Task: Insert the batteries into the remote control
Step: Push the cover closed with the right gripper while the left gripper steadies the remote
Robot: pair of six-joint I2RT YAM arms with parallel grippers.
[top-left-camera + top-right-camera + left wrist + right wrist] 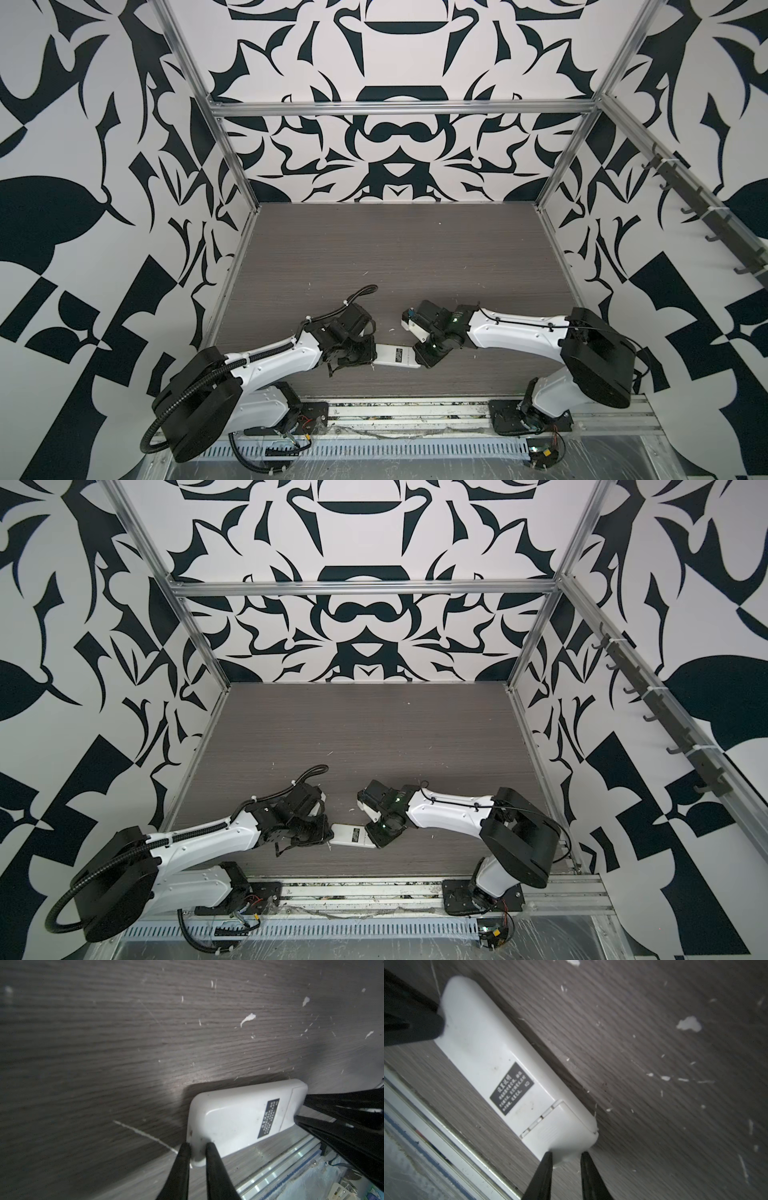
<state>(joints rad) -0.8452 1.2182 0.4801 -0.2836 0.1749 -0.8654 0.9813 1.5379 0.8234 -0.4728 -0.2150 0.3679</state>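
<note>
One remote control [397,356] in view, back side up: plain white shell, one dark label [511,1088], battery cover in place at one end. It sits near the front edge of the worktop [407,249], roughly centred between the two arm bases and lying along that edge.

Two grippers, both on the remote, one per end. Left gripper [198,1152] is clenched on the rounded end farther from the label; both black fingers [216,1169] pinch across the shell there. Right gripper [564,1159] is clenched on the battery-cover end, one finger on each side of that end. In both top views the remote spans the gap between the two wrists, with only its middle section and label exposed [353,836].

Can't tell whether the remote is lifted or resting on the worktop; the wrist views show a shadow under it, nothing conclusive.

Batteries: zero visible in any view.

Around the remote the worktop carries many small white flecks [247,1019], scattered mostly on its far side, plus one thin white line [145,1135] near the left gripper's end.
</note>
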